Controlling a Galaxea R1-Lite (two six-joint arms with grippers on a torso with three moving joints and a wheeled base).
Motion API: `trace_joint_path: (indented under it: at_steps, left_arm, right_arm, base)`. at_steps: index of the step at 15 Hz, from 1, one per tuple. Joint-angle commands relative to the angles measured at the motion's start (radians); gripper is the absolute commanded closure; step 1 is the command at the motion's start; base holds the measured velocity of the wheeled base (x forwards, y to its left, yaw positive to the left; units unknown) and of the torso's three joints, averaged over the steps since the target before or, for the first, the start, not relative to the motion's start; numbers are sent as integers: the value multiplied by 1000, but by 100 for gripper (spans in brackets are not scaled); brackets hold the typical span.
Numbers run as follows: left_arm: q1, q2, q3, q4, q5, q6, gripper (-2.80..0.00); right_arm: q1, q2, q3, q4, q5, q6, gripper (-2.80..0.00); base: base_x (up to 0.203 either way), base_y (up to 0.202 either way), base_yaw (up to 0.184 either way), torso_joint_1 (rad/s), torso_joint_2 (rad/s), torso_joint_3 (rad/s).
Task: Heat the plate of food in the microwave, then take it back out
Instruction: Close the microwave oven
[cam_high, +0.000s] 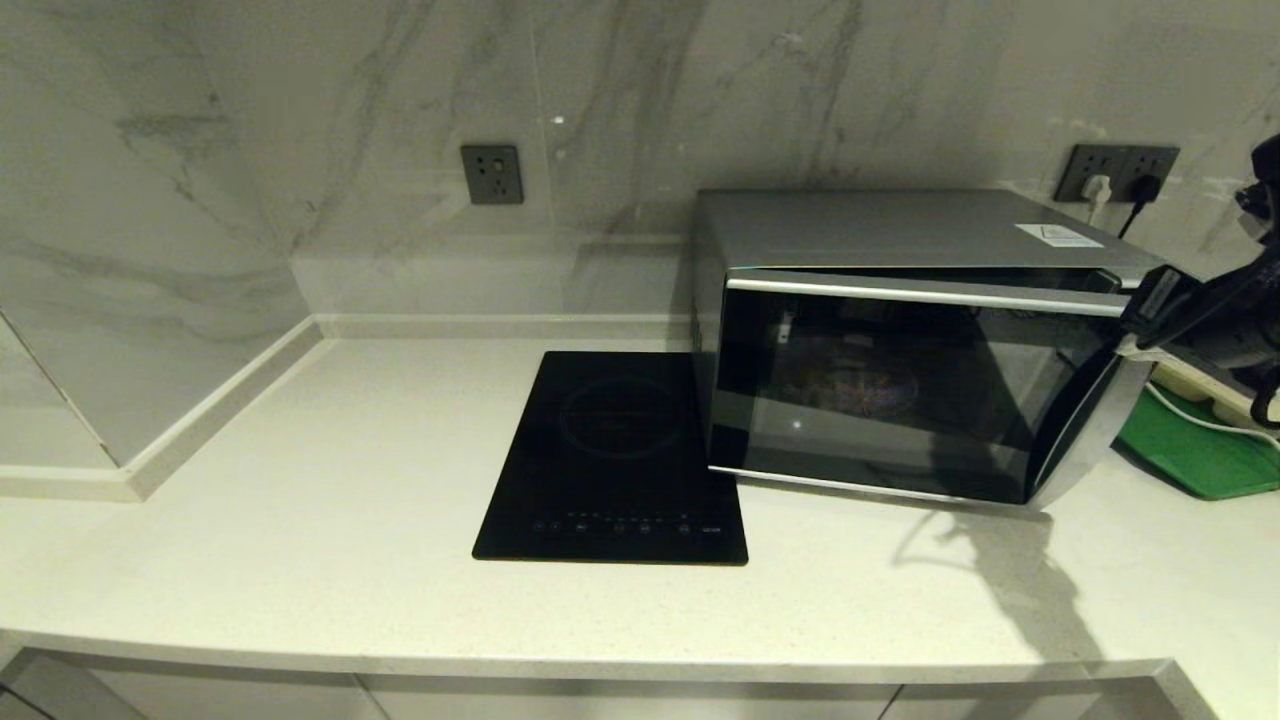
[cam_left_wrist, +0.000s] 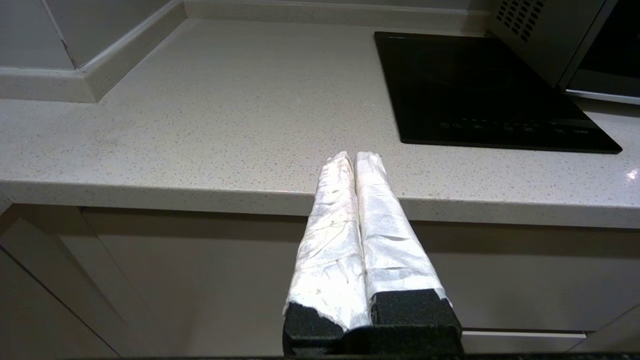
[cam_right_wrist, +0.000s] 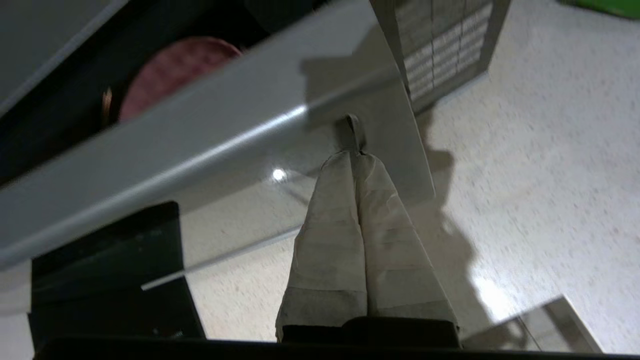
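Right end effector (cam_right_wrist: 352, 150) pressed closed at the microwave (cam_high: 900, 340) door's top edge.
The plate of food (cam_right_wrist: 170, 75) sat inside, dim behind dark glass: small, round, likely light, rigid and slick, best pinched at its rim. The door looked slightly ajar. Left end effector (cam_left_wrist: 354, 159) hung closed, empty, above the surface (cam_left_wrist: 200, 115) edge.

My right hand (cam_right_wrist: 356, 155) wore pale grey-white wrapping over black; my left hand (cam_left_wrist: 354, 159) was bright white on black. The microwave (cam_high: 900, 340) was silver with a dark glass door. The plate of food (cam_right_wrist: 170, 70) showed dull pinkish-purple. The cooktop (cam_high: 615, 460) was black, the counter (cam_high: 300, 520) speckled off-white, the wall (cam_high: 300, 120) grey-veined marble.
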Motion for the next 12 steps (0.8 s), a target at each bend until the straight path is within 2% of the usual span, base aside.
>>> trace_joint_path:
  at_steps: [1, 5, 7, 12]
  left_arm:
    - [0, 0, 0, 0, 0, 0, 0]
    - [0, 0, 0, 0, 0, 0, 0]
    - [0, 0, 0, -2, 0, 0, 0]
    - [0, 0, 0, -1, 0, -1, 0]
  right_arm:
    - [0, 5, 0, -20, -1, 3, 0]
    - [0, 46, -22, -64, -11, 1, 0]
    - [0, 79, -31, -89, -60, 1, 0]
    - [-11, 133, -56, -138, -65, 7, 0]
  base:
    - [0, 0, 0, 0, 0, 0]
    - [0, 0, 0, 0, 0, 0]
    - [0, 0, 0, 0, 0, 0]
    - [0, 0, 0, 0, 0, 0]
